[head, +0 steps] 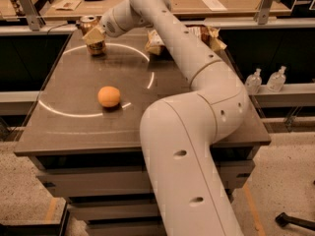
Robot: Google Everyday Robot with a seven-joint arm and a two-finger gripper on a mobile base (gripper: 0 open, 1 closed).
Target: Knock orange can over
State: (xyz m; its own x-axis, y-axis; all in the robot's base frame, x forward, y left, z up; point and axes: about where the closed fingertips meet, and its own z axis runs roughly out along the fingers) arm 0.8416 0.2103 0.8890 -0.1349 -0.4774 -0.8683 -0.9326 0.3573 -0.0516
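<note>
Since the pincer (94, 33) sits right against the orange can (97, 46) at the far left corner of the counter (74, 127), the step in hand looks like a grasp and lift. The can is upright, or very nearly so, with its silver rim showing above the pincer and its lower body below it. Whether the pincer is open, closed, or has any hold of the can cannot be told from this angle, as it overlaps the can's mid-body and hides the contact.

Were the can to be tipped by a push instead, I judge the contact ought to sit high on the can, close under the rim, so that it topples rather than skids upright along the smooth surface. A short, firm sideways sweep should be enough, as a slim can has a narrow base. Pushing toward the middle of the counter seems safer than toward the back or left edge, both of which are near, because a toppled can rolls. The snack bag (153, 42) lies to the right beside the arm, and the orange ball (109, 96) rests well apart toward the front, so neither should hinder a brief stroke. If the pincer does clasp the can, it would need to let go or tilt for that, lest the can be carried rather than felled.
</note>
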